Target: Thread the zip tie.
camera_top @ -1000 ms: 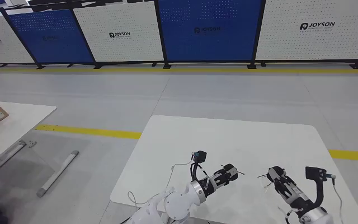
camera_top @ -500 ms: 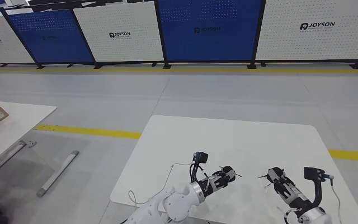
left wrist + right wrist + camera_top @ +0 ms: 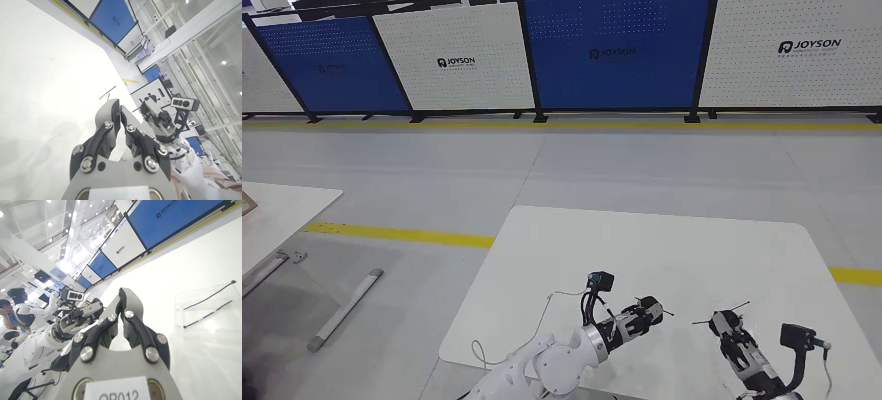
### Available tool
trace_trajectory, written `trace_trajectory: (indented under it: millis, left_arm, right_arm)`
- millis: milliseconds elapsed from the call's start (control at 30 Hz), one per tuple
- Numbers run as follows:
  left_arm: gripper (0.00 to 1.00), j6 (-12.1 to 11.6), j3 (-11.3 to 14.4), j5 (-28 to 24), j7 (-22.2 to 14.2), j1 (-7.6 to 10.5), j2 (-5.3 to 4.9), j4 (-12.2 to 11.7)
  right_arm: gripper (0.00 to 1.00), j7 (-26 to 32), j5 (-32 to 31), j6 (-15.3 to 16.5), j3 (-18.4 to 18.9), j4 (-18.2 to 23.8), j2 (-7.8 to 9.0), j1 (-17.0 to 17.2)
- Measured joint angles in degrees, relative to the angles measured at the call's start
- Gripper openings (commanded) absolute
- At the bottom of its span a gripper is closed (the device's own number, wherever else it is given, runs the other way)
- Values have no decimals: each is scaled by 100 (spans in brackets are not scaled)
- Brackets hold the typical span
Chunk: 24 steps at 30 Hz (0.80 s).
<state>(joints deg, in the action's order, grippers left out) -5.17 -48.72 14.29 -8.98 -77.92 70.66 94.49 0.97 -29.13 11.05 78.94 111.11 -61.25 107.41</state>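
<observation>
Left gripper (image 3: 120,108) clamps a thin tie (image 3: 107,92), right gripper (image 3: 121,294) is closed on a second tie (image 3: 740,306), barely discernible; 2 spare ties (image 3: 208,297) lie in a clear tray (image 3: 177,311).

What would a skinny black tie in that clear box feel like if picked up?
Probably very light: the tie is a thin strip. Likely bendy but springy, since it lies slightly curved in the box. Being so thin, it could slip from a pinch.
</observation>
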Motion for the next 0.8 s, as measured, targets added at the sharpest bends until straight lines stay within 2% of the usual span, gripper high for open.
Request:
trace_trajectory:
  millis: [67, 367, 600, 700, 800]
  left_arm:
    - [0, 0, 0, 0, 0, 0, 0, 0]
    - [0, 0, 0, 0, 0, 0, 0, 0]
    - [0, 0, 0, 0, 0, 0, 0, 0]
    - [0, 0, 0, 0, 0, 0, 0, 0]
    - [0, 0, 0, 0, 0, 0, 0, 0]
  right_arm:
    - [0, -127, -160, -32, -38, -14, -7, 25]
    - [0, -92, -100, -30, -43, -14, -10, 7]
    - [0, -433, 593, 522, -208, -384, -94, -174]
    - [0, -380, 781, 611, -340, -577, -124, -253]
    - [0, -355, 799, 609, -347, -590, -125, -260]
